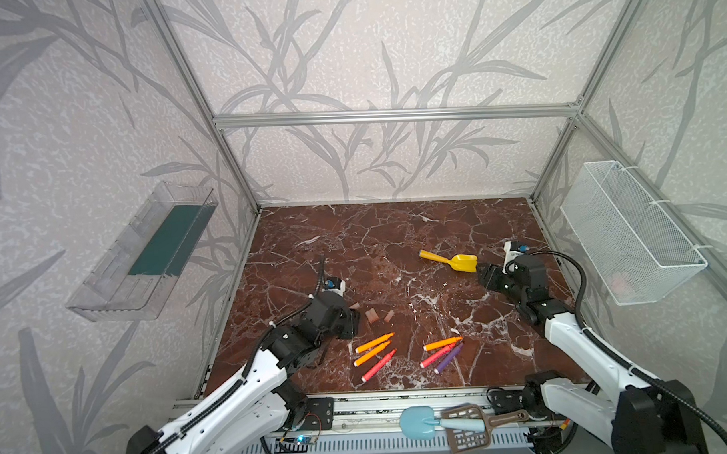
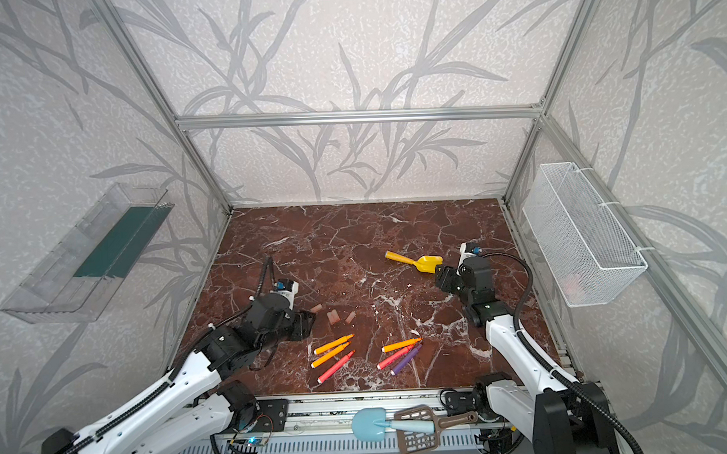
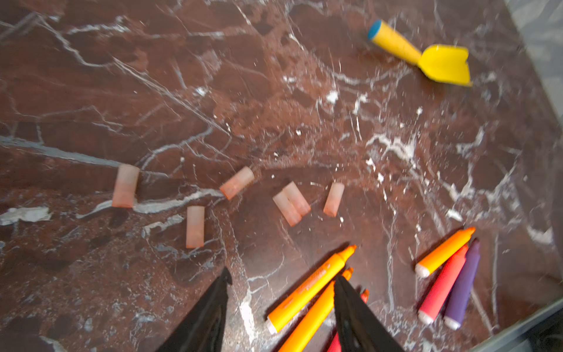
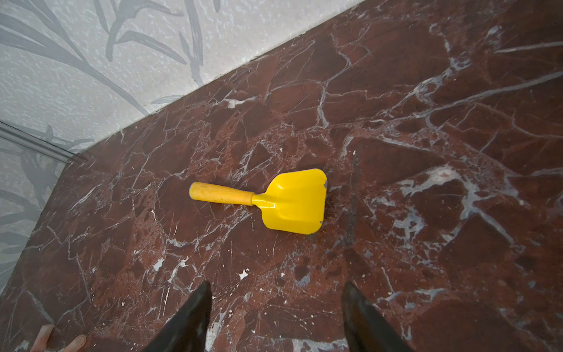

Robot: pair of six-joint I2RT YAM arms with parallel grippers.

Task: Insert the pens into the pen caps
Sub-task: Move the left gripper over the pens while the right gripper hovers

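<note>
Six pens lie in two groups near the table's front: two orange (image 1: 374, 343) and a red one (image 1: 379, 365), then an orange (image 1: 443, 343), a red (image 1: 438, 356) and a purple one (image 1: 448, 358). In the left wrist view several pinkish pen caps (image 3: 195, 227) (image 3: 237, 183) (image 3: 291, 203) lie flat beyond the pens (image 3: 307, 292). Three caps (image 1: 371, 315) show in both top views. My left gripper (image 3: 282, 276) (image 1: 350, 322) stands open beside the caps, holding nothing. My right gripper (image 4: 277, 286) (image 1: 482, 274) is open and empty, facing the yellow scoop.
A yellow toy scoop (image 1: 450, 260) (image 4: 274, 201) lies at the mid right. A clear bin (image 1: 146, 252) hangs on the left wall and a white wire basket (image 1: 632, 231) on the right wall. A blue scoop (image 1: 418, 423) and a brown slotted spatula (image 1: 468, 430) rest on the front rail.
</note>
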